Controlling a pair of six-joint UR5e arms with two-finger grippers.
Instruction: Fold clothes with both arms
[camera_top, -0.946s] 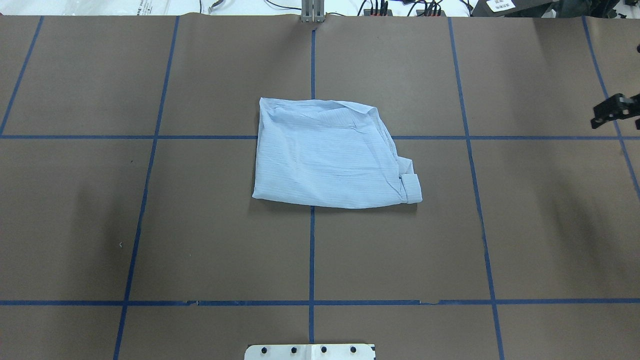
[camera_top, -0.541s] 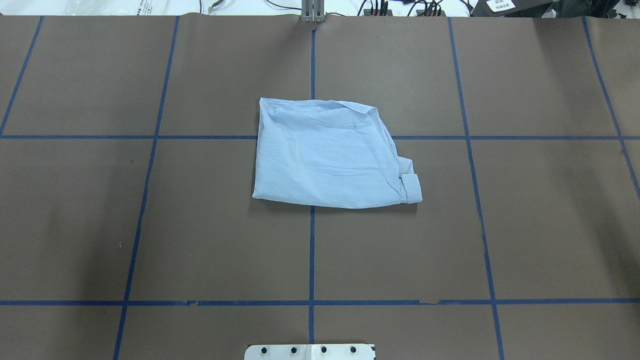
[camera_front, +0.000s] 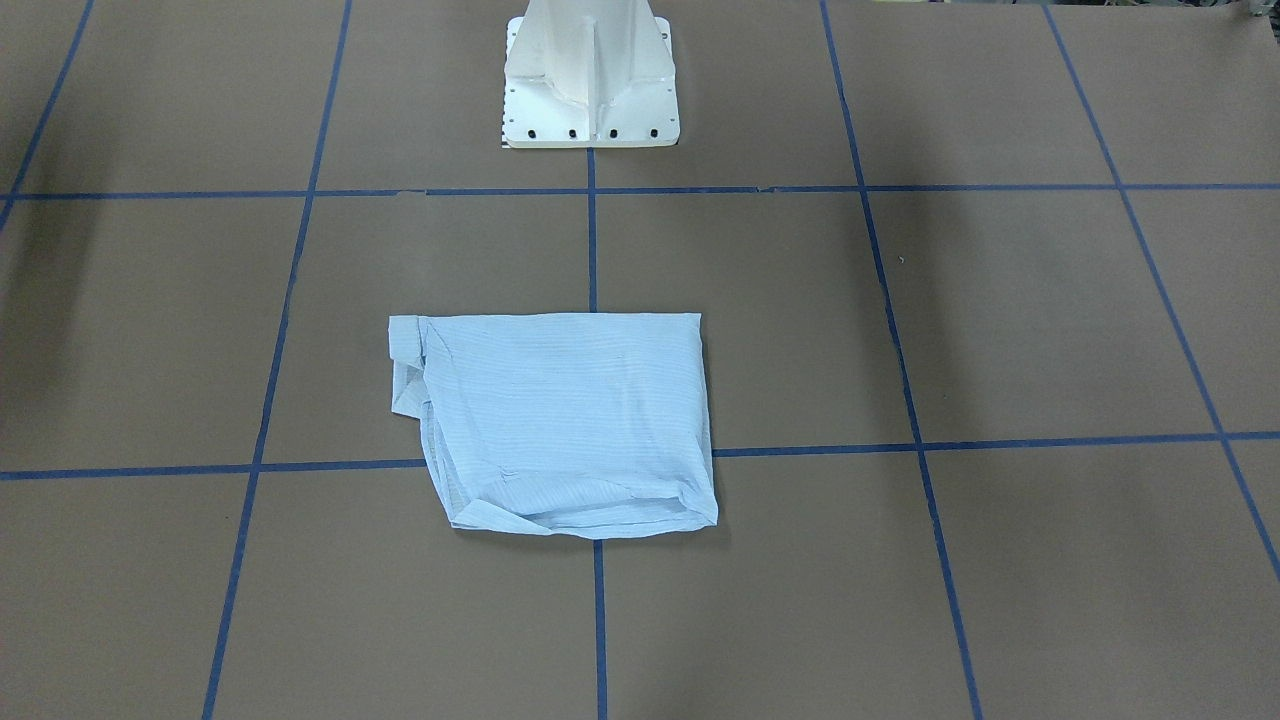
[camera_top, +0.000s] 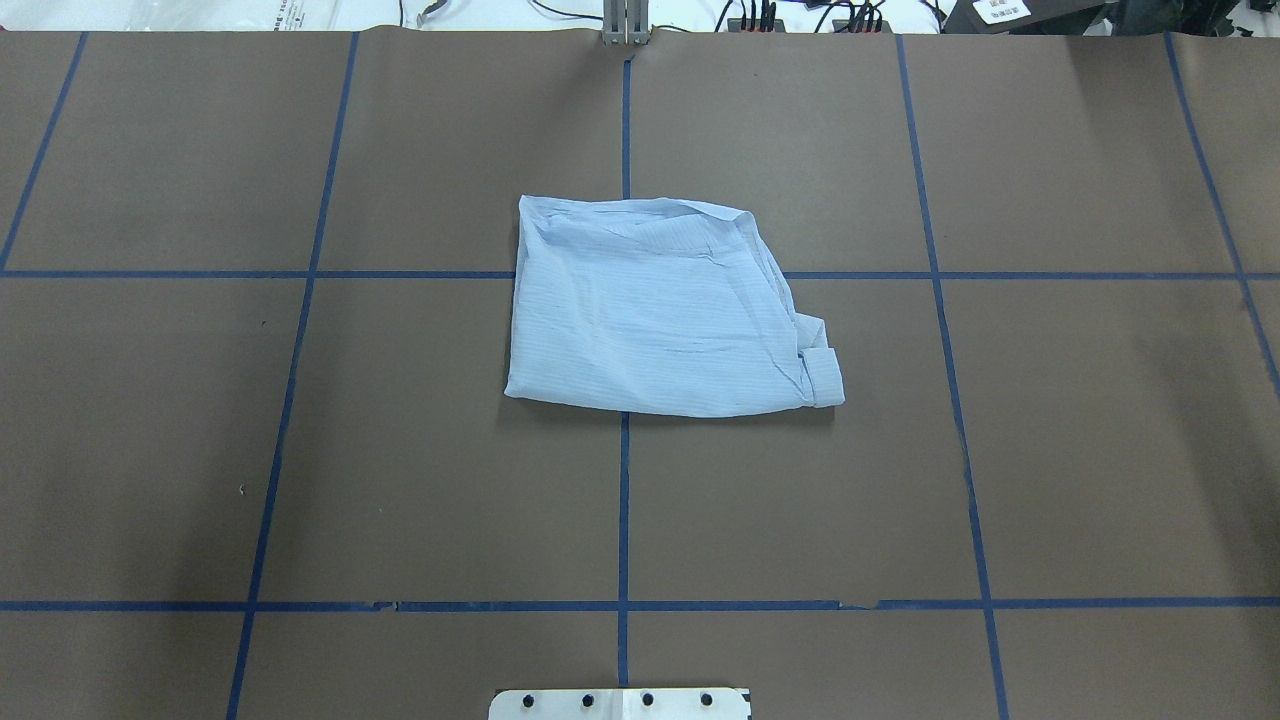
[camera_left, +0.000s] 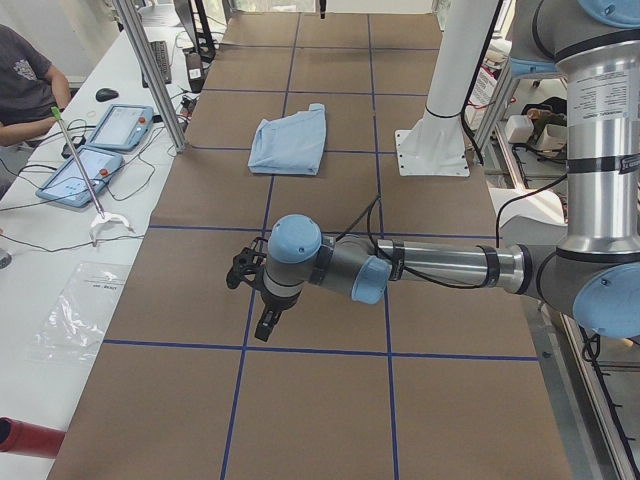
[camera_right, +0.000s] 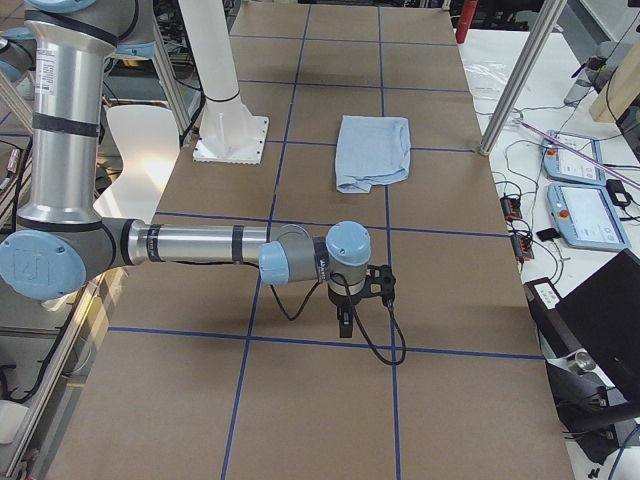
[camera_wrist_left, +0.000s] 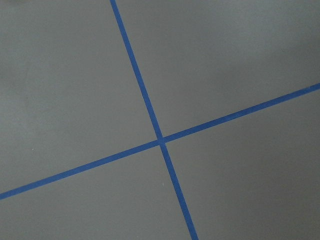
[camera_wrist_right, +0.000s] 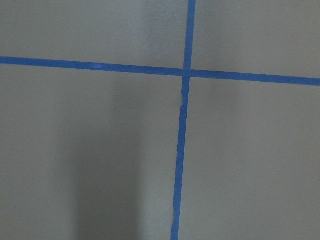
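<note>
The light-blue shirt (camera_top: 660, 310) lies folded into a rough rectangle at the table's middle, with a cuff at its near right corner. It also shows in the front view (camera_front: 560, 420), the left side view (camera_left: 290, 140) and the right side view (camera_right: 373, 150). Neither arm is over it. My left gripper (camera_left: 250, 290) hangs well above the table far to the left. My right gripper (camera_right: 365, 290) hangs low far to the right. Both show only in side views, so I cannot tell whether they are open or shut. Both wrist views show only brown table and blue tape.
The brown table cover (camera_top: 300, 450) carries a grid of blue tape lines. The white pedestal base (camera_front: 590, 90) stands at the near edge. An operator (camera_left: 25, 80) sits by control tablets (camera_left: 100, 150) past the far edge, beside metal frame posts (camera_left: 150, 70).
The right gripper, seen at the overhead view's right edge 0.9 s ago, has moved out of that view. The shirt has not moved.
</note>
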